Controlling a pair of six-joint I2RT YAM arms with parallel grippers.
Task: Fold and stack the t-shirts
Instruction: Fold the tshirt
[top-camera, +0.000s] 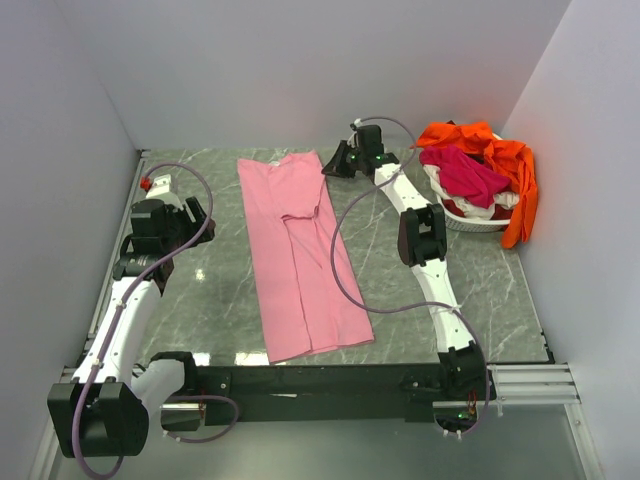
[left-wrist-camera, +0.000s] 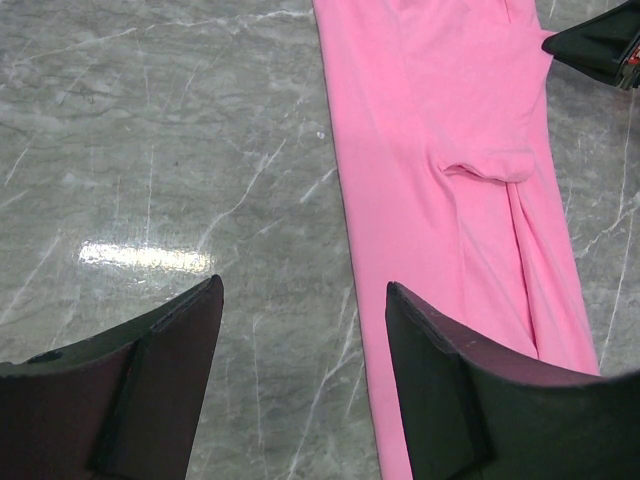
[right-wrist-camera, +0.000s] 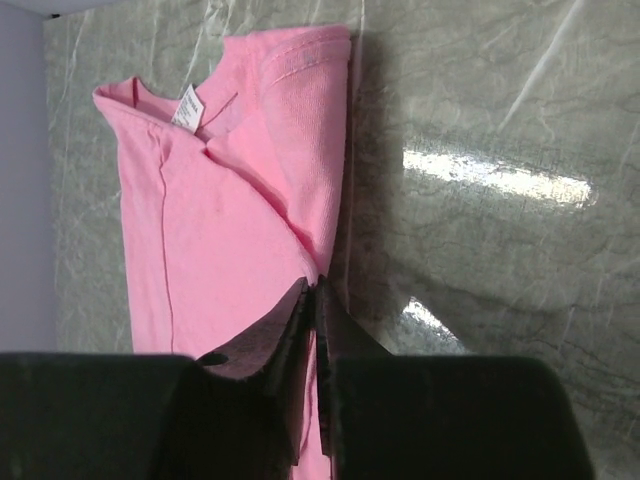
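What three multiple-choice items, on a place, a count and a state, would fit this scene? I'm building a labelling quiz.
1. Where is the magenta t-shirt? A on the floor; B in the basket; C on the wall.
2. How many shirts lie spread on the table? A one; B two; C three.
3. The left gripper is: A shut on cloth; B shut empty; C open.
B, it lies in the basket at far right. A, only the pink t-shirt lies there. C, its fingers stand apart.
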